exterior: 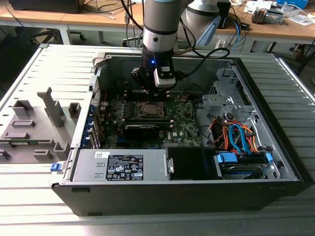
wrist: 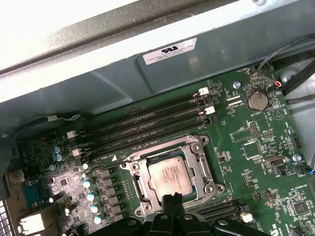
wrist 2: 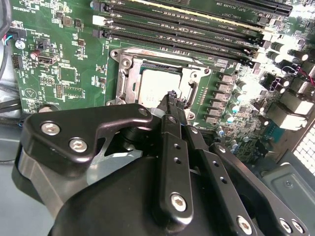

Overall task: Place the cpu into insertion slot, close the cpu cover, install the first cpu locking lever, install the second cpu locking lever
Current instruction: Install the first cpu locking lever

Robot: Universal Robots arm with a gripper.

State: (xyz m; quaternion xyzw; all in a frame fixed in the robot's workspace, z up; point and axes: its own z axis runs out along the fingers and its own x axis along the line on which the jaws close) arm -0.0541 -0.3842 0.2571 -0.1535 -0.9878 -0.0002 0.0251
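One chip, the cpu (wrist: 172, 177), already lies flat in its socket, and the cpu cover (wrist: 197, 164) looks to be down around it. My jaws are pinched shut on nothing, tips poised at the socket's edge. For the lever work I judge closed tips best: press slowly and squarely, staying off the motherboard (wrist: 256, 142) parts alongside.

Exterior view: off the arm, high and well back from the gripper (exterior: 146, 91), looking down into the open computer case (exterior: 275, 162).
First wrist view: close behind the gripper, facing past its tips onto the motherboard (wrist: 256, 147).
Second wrist view: equally close, from the gripper's other side.
Shared: the cpu (wrist: 170, 177) just beyond the tips, in all views.
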